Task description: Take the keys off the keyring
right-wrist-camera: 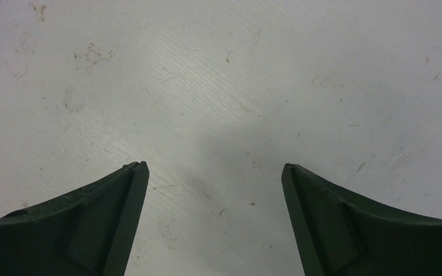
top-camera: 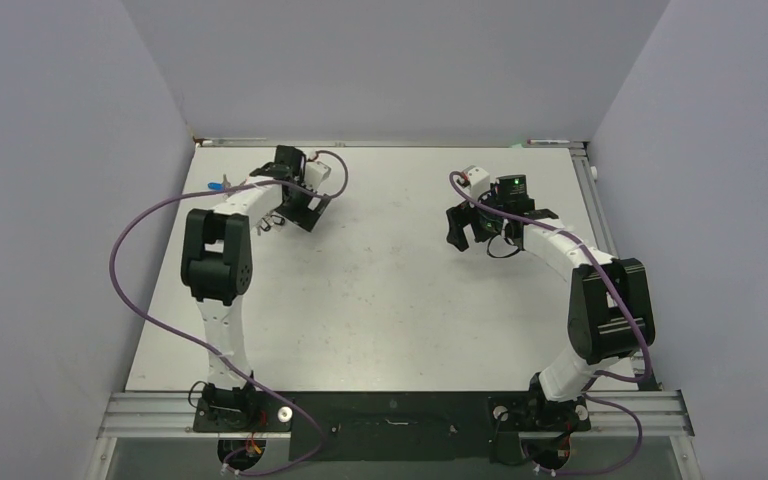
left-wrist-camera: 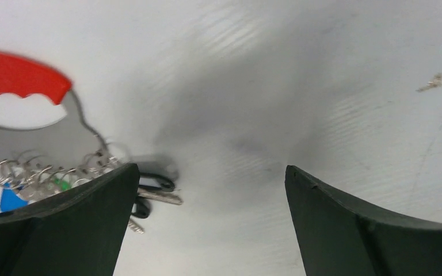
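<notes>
In the left wrist view the keyring lies at the far left, its red part (left-wrist-camera: 17, 75) above a broad, flat grey plate. The keys (left-wrist-camera: 46, 175) hang on it by small wire rings. Blue (left-wrist-camera: 11, 198) and green (left-wrist-camera: 62, 185) tags show among them, and black-tagged keys (left-wrist-camera: 155, 185) poke out beside my left finger (left-wrist-camera: 92, 213), which hides the rest. My left gripper (left-wrist-camera: 212, 169) is open, with only bare table between its fingers. From above, the left gripper (top-camera: 290, 213) is left of centre and a bit of the keys (top-camera: 264, 223) shows beside it. My right gripper (right-wrist-camera: 214, 165) (top-camera: 468, 235) is open over bare table.
A small blue item (top-camera: 218, 185) lies near the table's left edge behind the left arm. A tiny metal scrap (left-wrist-camera: 431, 83) lies off to the right of the left gripper. Grey walls close in the white table (top-camera: 390, 300) on three sides. Purple cables loop from both arms.
</notes>
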`<action>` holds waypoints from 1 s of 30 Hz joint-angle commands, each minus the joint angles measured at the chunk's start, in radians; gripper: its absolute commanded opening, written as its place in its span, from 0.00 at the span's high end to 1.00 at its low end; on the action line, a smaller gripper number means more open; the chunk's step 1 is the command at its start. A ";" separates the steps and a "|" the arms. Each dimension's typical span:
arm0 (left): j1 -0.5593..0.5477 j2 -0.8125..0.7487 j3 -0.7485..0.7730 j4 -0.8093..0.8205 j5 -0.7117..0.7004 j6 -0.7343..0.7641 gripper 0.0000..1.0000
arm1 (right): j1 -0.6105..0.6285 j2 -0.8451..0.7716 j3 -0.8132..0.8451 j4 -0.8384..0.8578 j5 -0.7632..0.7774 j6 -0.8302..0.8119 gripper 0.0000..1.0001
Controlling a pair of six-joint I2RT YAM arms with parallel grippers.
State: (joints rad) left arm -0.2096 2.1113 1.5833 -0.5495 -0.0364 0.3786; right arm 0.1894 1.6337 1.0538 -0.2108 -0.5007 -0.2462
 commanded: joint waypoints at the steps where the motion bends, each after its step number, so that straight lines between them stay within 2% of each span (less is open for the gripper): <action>1: 0.116 -0.014 0.160 -0.024 -0.006 -0.039 0.04 | -0.007 -0.003 0.030 0.021 -0.025 0.008 0.10; 7: 0.188 0.103 0.329 -0.016 -0.086 -0.006 0.04 | -0.007 -0.001 0.023 0.017 -0.030 0.010 0.10; 16: 0.203 0.260 0.493 -0.010 -0.184 0.036 0.04 | -0.016 -0.019 0.017 0.006 -0.032 0.016 0.10; 26: 0.194 0.217 0.329 0.059 -0.222 0.076 0.04 | -0.036 -0.019 0.012 0.015 -0.053 0.025 0.10; 30: 0.164 0.177 0.244 0.060 -0.191 0.089 0.04 | -0.036 -0.018 0.010 0.017 -0.055 0.025 0.10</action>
State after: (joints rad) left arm -0.0181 2.3432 1.9118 -0.4812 -0.2398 0.4400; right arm 0.1574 1.6333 1.0538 -0.2153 -0.5308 -0.2260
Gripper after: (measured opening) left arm 0.962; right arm 0.898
